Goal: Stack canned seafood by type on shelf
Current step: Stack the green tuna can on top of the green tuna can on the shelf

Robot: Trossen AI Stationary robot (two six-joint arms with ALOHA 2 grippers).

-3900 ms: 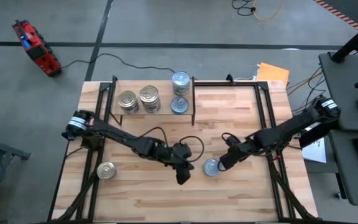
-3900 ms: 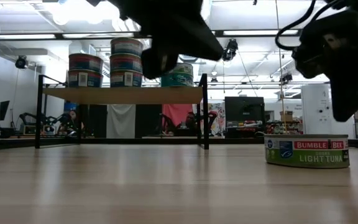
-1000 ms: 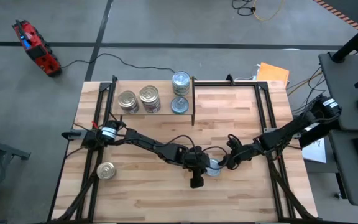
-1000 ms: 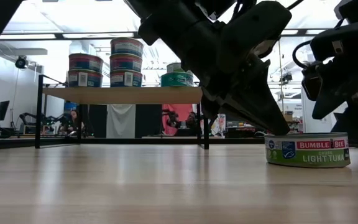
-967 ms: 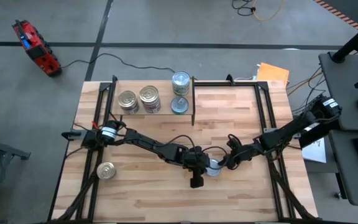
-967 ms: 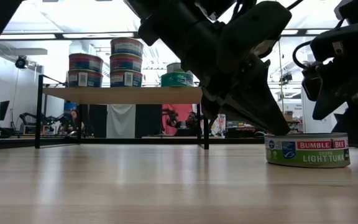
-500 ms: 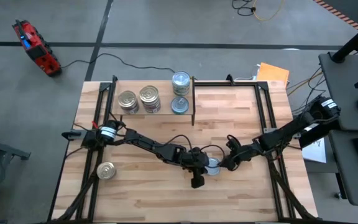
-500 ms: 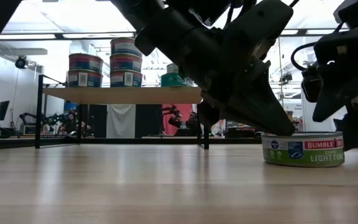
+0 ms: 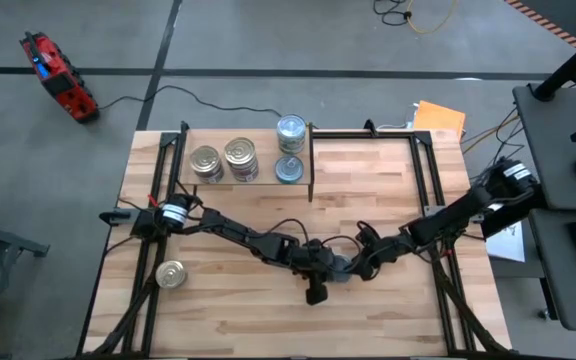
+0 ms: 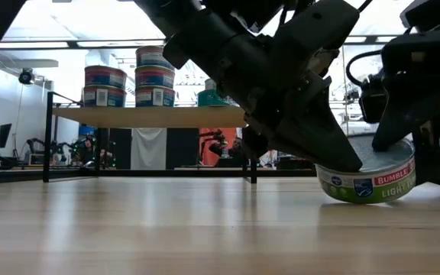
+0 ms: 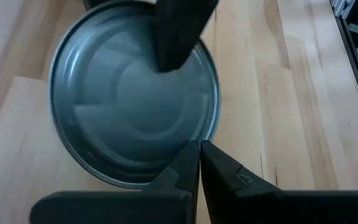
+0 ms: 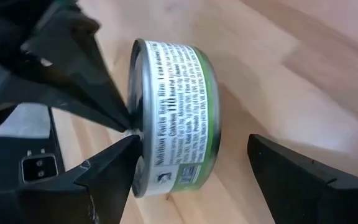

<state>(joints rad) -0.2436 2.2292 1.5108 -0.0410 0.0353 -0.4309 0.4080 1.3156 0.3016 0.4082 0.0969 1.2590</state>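
Ideally the open right pincer (image 12: 191,165) straddles the tilted tin (image 10: 367,180) squarely before squeezing, while the closed left pincer (image 11: 199,163) braces its nine-o'clock edge on the surface (image 9: 388,190).

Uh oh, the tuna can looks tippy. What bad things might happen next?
The tuna can sits tilted on the table, wedged under the shut left tool. It might flip over or roll away.

The right tool is open around it, one finger touching the lid rim. If it shuts while the can leans, the grip may be crooked and slip.

Both tools crowd one spot, so they might bump.
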